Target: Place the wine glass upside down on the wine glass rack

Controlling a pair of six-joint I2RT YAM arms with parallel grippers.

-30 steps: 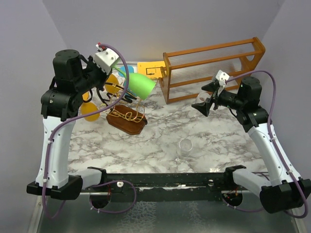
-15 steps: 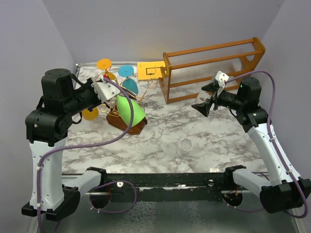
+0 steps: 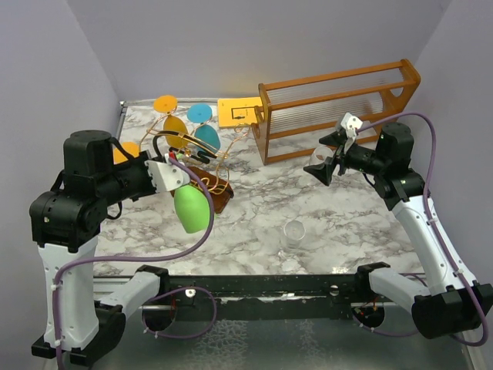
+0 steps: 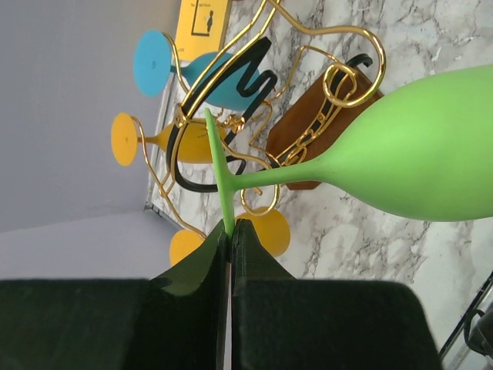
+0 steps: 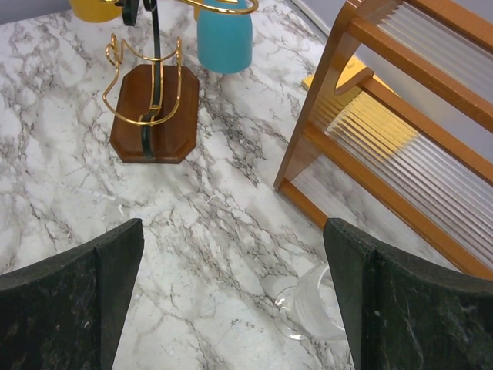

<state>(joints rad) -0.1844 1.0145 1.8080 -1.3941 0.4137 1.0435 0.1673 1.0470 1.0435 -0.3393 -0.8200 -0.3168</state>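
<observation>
Left end effector (image 4: 229, 231): fingers pressed together on the thin round foot of an opaque bright green wine glass (image 4: 416, 150), the foot seen edge-on between them.
Wine glass: held off the rack and tilted. In the top view its bowl (image 3: 192, 210) points towards the near edge, just in front of the rack's base.
Wine glass rack (image 3: 199, 166): a small stand of curly gold wire with a black curved piece on a dark brown wooden base, on the marble tabletop (image 3: 339, 208).
On the rack: blue and yellow glasses (image 3: 204, 135).
Right end effector (image 3: 323, 163): fingers wide apart and holding nothing, above the tabletop beside the large orange-brown wooden frame (image 3: 339, 108) with clear rods.
Clear tumbler (image 3: 293, 233): on the tabletop near the front edge.
</observation>
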